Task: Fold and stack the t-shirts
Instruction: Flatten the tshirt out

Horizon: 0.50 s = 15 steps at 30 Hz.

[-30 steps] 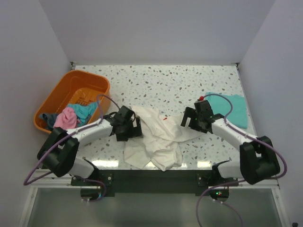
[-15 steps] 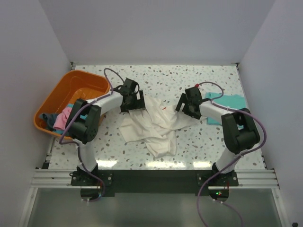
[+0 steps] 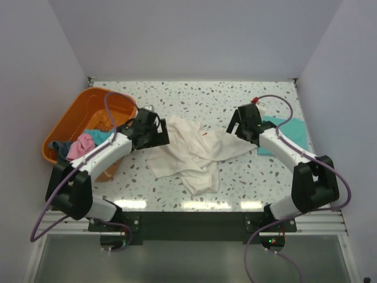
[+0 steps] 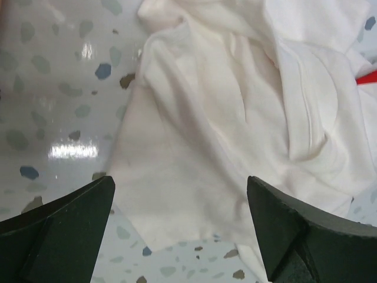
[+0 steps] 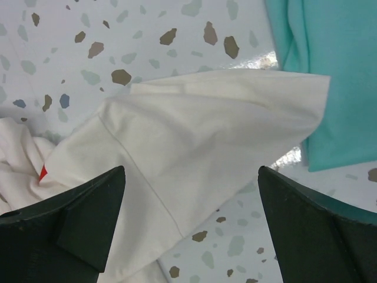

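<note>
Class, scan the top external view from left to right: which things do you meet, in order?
orange basket → left gripper → cream-white t-shirt → right gripper → teal t-shirt

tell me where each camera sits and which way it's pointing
top external: above and behind the arms, looking down at the table; both arms show, with the left gripper and right gripper open on either side of the cream-white t-shirt.
left wrist: on the left arm, looking down at the crumpled cream-white t-shirt; left fingers fill the bottom corners.
right wrist: on the right arm, looking down at a sleeve reaching the teal t-shirt; right fingers fill the bottom corners.
shared: all three show the cream-white t-shirt.
</note>
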{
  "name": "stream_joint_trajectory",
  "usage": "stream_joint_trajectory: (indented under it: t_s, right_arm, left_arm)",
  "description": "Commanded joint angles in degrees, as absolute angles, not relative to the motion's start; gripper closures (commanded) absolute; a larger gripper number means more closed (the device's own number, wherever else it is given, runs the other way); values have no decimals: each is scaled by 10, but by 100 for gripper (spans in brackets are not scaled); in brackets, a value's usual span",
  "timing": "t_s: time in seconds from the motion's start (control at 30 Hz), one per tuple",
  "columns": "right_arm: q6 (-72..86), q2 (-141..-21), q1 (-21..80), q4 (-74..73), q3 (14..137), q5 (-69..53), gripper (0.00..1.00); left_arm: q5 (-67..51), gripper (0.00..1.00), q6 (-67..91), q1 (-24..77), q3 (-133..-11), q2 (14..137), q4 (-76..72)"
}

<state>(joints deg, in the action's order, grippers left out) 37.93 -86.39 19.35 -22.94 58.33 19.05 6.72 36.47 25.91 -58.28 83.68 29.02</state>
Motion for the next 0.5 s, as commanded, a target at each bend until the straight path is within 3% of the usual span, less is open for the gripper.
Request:
stream_joint_trajectory:
  t_s: [0.0, 0.3, 0.47]
  right_arm:
    - [382, -821, 183, -272, 547, 234, 1]
    - [405, -801, 173, -213, 460, 200, 1]
    - [415, -845, 174, -172, 446, 168, 2]
  left_arm:
    - [98, 0, 427, 286, -509, 780, 329]
    - [46, 0, 511, 328, -356, 687, 274]
    - [34, 3, 533, 333, -322, 720, 200]
